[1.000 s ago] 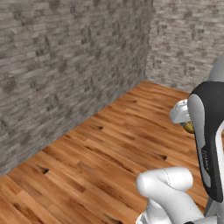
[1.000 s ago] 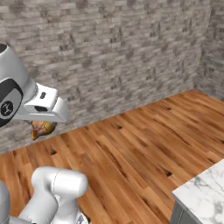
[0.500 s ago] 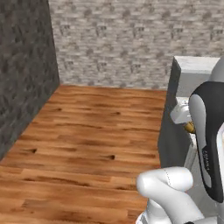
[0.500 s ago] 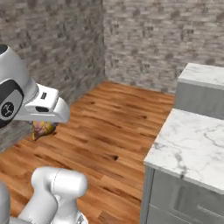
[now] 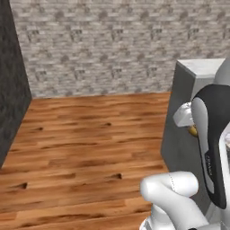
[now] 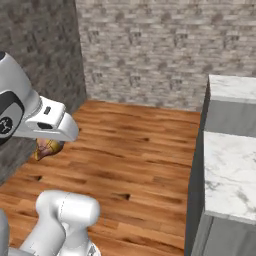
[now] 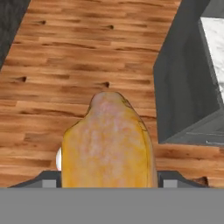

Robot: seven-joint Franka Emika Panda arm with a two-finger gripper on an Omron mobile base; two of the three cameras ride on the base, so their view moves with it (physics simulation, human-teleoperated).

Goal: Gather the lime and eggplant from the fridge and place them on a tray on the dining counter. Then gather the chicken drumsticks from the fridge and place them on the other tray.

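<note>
A golden-brown chicken drumstick (image 7: 109,144) sits between my gripper's (image 7: 109,180) two fingers, and the gripper is shut on it. In the hand view the drumstick hangs over the wooden floor, just left of a grey counter corner. A bit of the drumstick (image 5: 193,131) peeks out beside my arm in the left base view. From the right base view the drumstick (image 6: 48,148) hangs just under the white hand. The dining counter (image 6: 227,170) has a white marble top on grey cabinets and stands to my right.
A wooden floor (image 5: 90,148) stretches ahead to a grey brick wall (image 5: 99,45). A darker stone wall (image 6: 35,55) runs along the left side. The counter's grey side (image 5: 177,130) rises close on the right, with its corner (image 7: 183,92) below the hand.
The whole picture has swung as the base turned: the brick wall now faces me and the counter has come closer on the right. The drumstick stays in the gripper.
</note>
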